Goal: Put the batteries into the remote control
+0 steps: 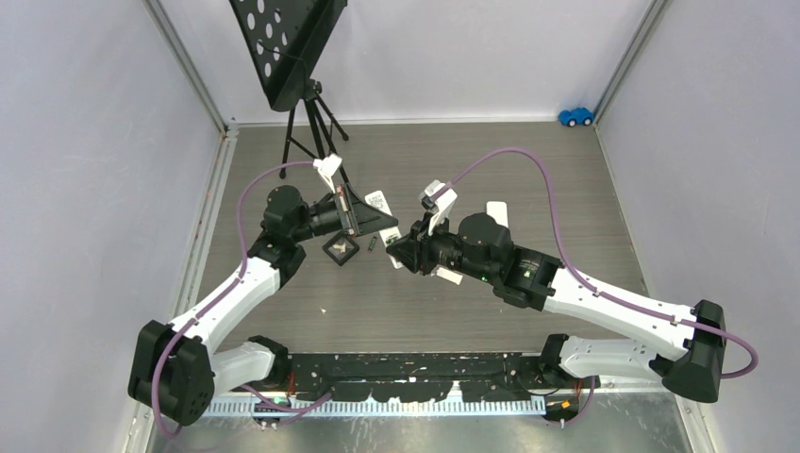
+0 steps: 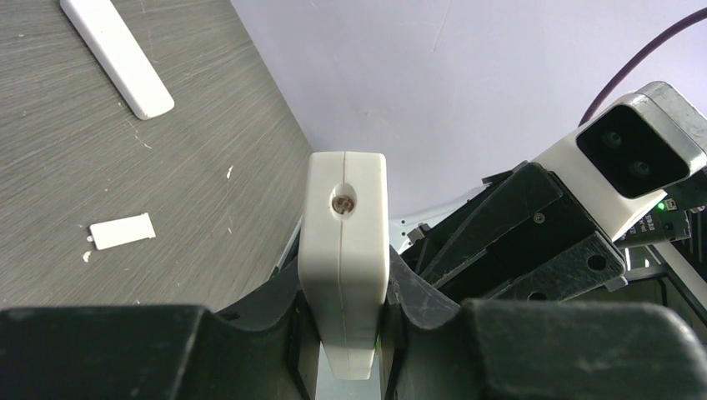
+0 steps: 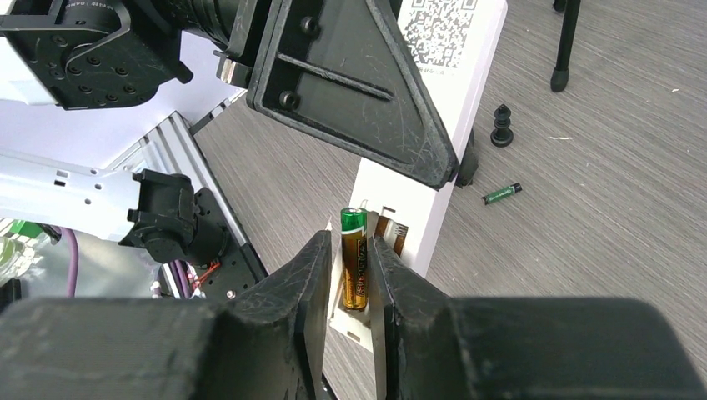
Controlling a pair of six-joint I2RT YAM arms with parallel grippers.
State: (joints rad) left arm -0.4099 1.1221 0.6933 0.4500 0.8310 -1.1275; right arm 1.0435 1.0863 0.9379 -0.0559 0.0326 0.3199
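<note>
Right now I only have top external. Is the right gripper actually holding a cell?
Observer: No. The right wrist view shows the right gripper slightly open around a green-capped battery.
Operator: Where is it relative to the remote?
Observer: At the open battery compartment of the white remote. I cannot tell whether it is seated.
Operator: Left side gripping?
Observer: The left gripper clamps the white remote, which points end-on at the left wrist camera.
Operator: Any spare cell?
Observer: One loose green battery lies on the table beyond the remote.
</note>
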